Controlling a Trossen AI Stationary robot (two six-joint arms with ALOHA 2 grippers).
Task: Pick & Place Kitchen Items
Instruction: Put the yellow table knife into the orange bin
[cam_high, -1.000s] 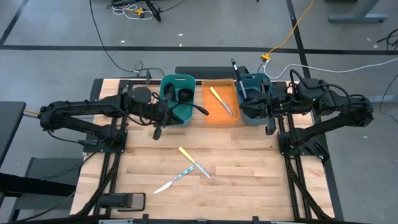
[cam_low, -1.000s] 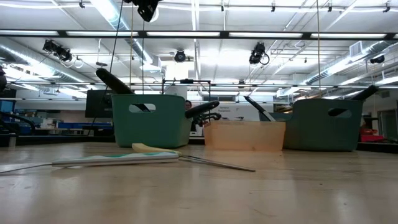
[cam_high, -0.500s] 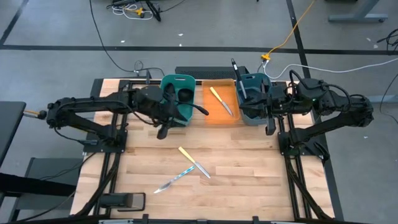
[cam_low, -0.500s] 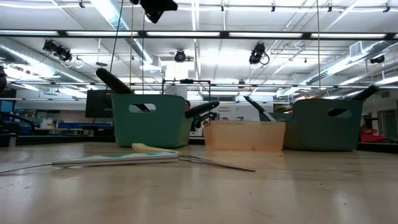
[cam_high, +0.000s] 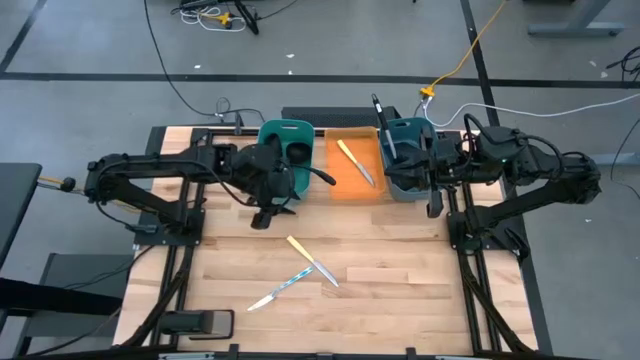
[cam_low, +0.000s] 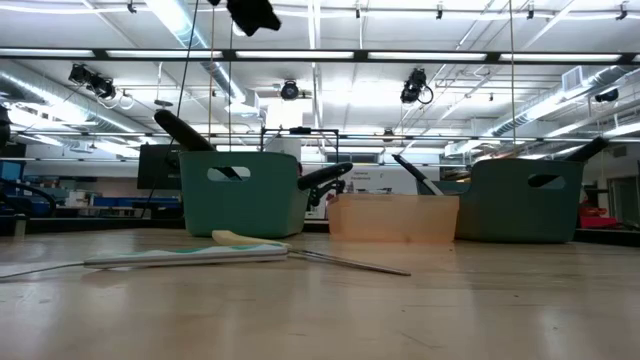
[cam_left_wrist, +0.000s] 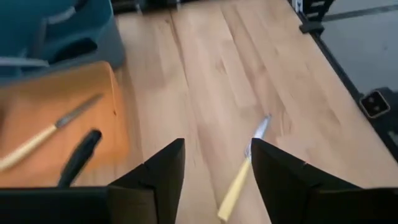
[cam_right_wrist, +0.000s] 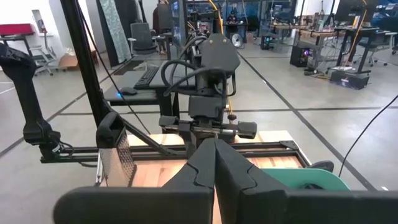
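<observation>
My left gripper (cam_high: 265, 216) hangs open above the table, just in front of the left teal bin (cam_high: 283, 160). Nothing is between its fingers (cam_left_wrist: 217, 146). Past them, on the wood, lies a yellow-handled knife (cam_left_wrist: 239, 180) (cam_high: 305, 255), and a light-blue-handled knife (cam_high: 285, 283) lies beside it. Black ladles stand in the left bin, and one handle (cam_high: 322, 177) sticks out over its rim. Another yellow-handled knife (cam_high: 355, 160) lies in the orange tray (cam_high: 345, 188). My right gripper (cam_high: 432, 207) waits shut above the right teal bin (cam_high: 408, 165).
A black utensil (cam_high: 382, 125) leans out of the right bin's far corner. The two bins and the tray stand in a row along the far edge. Bare wood stretches around the two knives toward the near edge (cam_high: 380, 310).
My left gripper has opened and sunk a little in front of the left bin, staying high above the wood. The knives and the right arm have kept still.
</observation>
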